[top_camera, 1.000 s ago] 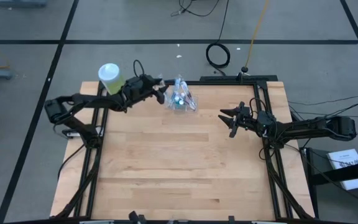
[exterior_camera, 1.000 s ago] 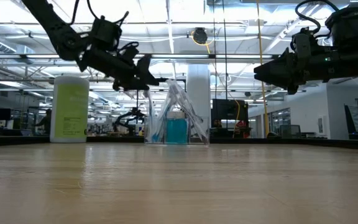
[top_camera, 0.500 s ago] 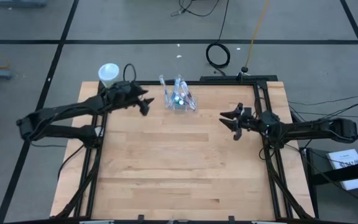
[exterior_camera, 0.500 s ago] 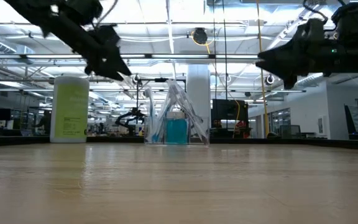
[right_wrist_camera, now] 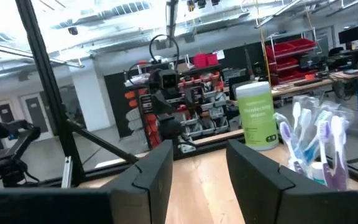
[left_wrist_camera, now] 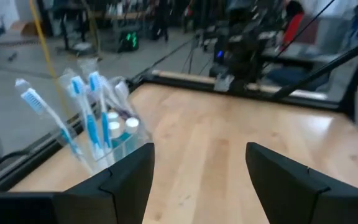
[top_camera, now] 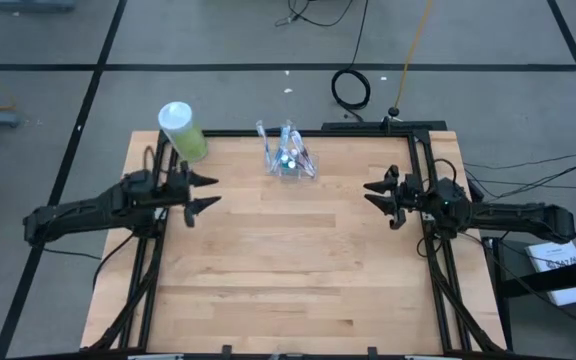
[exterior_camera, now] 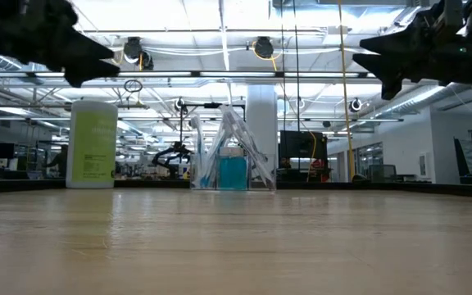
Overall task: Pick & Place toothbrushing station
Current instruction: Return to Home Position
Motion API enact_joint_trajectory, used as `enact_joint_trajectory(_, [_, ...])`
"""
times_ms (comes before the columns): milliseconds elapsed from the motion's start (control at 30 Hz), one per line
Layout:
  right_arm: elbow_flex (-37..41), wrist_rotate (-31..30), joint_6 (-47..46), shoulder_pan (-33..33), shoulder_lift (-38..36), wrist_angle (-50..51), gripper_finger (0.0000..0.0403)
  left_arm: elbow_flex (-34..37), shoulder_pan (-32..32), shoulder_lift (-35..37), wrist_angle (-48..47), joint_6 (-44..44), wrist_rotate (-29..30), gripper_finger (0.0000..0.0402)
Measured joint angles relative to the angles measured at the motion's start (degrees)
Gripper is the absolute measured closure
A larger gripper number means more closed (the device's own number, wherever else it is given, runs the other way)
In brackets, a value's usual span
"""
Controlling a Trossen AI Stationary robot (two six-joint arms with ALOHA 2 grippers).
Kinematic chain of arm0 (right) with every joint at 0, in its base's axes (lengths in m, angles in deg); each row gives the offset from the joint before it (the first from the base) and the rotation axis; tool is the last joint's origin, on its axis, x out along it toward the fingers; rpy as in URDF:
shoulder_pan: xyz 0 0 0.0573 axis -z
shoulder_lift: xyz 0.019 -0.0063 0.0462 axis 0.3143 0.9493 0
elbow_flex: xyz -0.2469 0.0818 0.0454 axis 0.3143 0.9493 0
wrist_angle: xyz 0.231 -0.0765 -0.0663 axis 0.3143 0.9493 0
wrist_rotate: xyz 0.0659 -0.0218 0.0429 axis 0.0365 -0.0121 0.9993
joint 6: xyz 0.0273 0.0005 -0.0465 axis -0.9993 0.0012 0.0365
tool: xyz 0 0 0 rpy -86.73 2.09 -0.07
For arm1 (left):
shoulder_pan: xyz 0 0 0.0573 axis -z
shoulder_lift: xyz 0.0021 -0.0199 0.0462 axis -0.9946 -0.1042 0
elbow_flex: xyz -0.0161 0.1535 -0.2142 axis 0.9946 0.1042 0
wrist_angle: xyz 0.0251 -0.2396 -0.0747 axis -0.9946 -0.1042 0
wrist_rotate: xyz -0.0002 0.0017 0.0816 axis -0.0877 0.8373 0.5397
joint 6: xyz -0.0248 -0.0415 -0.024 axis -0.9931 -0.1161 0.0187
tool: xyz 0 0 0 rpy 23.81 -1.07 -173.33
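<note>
Both grippers empty at the table sides, cup of toothbrushes at the far edge.
High view: left gripper (top_camera: 208, 191) hangs over the left edge of the table (top_camera: 288, 280), fingers apart, holding nothing; right gripper (top_camera: 372, 192) is over the right side, fingers apart too, empty. Clear cup (top_camera: 288, 163) stands at the far edge near the middle, toothbrushes (top_camera: 264, 140) leaning out of it; green bottle (top_camera: 182, 130) is at the far left corner, well apart from the cup. Low view: cup upright on the table, bottle to its left, both grippers up high at the 2 sides. Left wrist view: 2 fingers spread, cup with blue-and-white toothbrushes ahead. Right wrist view: 2 fingers spread, bottle and toothbrushes beyond.
</note>
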Motion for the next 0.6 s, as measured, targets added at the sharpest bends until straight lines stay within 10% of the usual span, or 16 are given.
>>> enact_joint_trajectory(333, [0.0, -0.11, 4.82, 0.0, -12.29, 14.58, 0.0261, 1.99, 2.18, 17.41, -13.64, -0.22, 0.06, 0.0146])
enact_joint_trajectory(600, [0.0, -0.84, 7.1, 0.0, -21.58, 23.37, 0.0261, 3.52, 3.55, 17.86, -14.86, -0.05, 1.94, 0.0147])
